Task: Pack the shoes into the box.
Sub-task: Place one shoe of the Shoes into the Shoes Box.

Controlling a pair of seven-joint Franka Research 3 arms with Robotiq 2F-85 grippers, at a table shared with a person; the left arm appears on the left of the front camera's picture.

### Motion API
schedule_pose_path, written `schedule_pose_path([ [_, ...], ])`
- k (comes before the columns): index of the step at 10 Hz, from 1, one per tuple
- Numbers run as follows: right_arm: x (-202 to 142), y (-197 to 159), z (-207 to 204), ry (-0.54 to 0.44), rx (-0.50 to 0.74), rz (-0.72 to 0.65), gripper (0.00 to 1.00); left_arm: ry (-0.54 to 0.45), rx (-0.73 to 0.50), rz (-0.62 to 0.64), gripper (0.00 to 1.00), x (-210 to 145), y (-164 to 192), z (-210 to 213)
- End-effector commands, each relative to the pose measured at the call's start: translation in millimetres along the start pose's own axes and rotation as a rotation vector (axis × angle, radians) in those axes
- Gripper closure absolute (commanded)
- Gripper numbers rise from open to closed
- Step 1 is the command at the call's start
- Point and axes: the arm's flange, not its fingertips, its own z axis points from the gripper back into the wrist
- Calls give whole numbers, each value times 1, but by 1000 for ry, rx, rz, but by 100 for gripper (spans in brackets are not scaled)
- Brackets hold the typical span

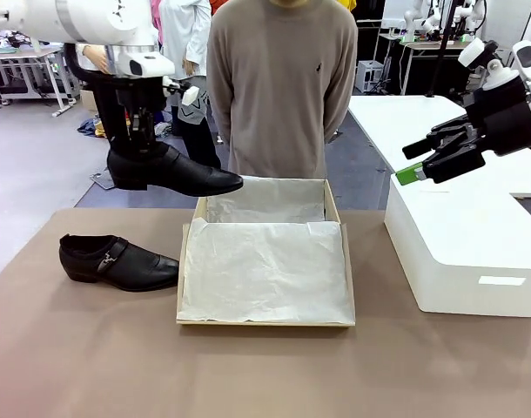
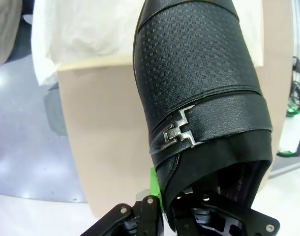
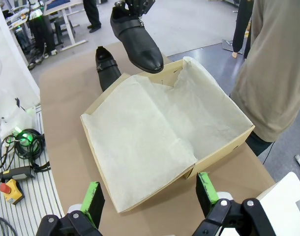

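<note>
Front view: L gripper [image 1: 142, 146] clamped on glossy black leather shoe [image 1: 183, 178] by heel rim, toe toward tissue-lined tan cardboard box [image 1: 265, 322], prob. for insertion; R gripper [image 1: 408, 163] wide open, empty.

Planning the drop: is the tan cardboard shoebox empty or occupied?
Empty: only white tissue paper inside; glossy black lifted shoe and tabletop shoe aren't in it.

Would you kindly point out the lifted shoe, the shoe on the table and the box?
lifted shoe [image 1: 187, 177], front view, side of upper.
shoe on the table [image 1: 117, 261], front view, beside the strap.
box [image 3: 224, 150], right wrist view, cardboard side wall.
</note>
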Motion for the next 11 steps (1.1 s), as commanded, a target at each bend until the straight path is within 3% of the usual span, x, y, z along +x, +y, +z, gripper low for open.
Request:
schedule_pose_path([
  [1, 1, -3, -3, -31, 8, 28, 0, 0, -14, 25, 100, 27, 7, 18],
  [7, 1, -3, -3, -31, 8, 28, 0, 4, 46, 20, 100, 115, 32, 3],
  [11, 1, -3, -3, -31, 8, 28, 0, -12, 32, 9, 100, 149, 47, -22],
])
